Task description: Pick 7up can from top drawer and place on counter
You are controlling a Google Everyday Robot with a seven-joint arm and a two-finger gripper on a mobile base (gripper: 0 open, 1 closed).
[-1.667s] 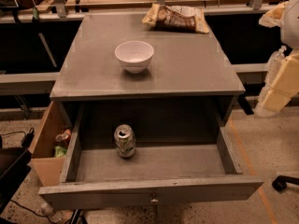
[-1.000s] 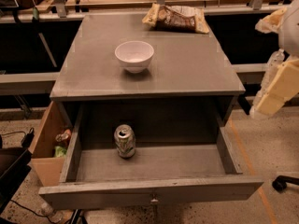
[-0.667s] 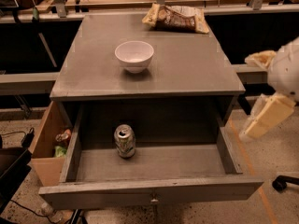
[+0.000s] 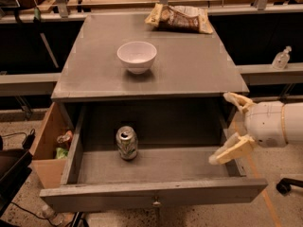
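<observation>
Your top drawer (image 4: 151, 193) stands pulled open, the 7up can (image 4: 127, 143) upright on its floor, left of centre. Your gripper (image 4: 218, 127) hovers at the drawer's right wall, fingers spread wide and empty, well apart from the can. Beyond, the tabletop (image 4: 189, 65) carries a white bowl (image 4: 137, 56) and a snack bag (image 4: 180, 18). Opening looks done; grasp, lift and placement all remain.

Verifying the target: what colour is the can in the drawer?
Can: silvery-white with green markings, camera view. Open gripper hovers at the drawer, right end.
</observation>
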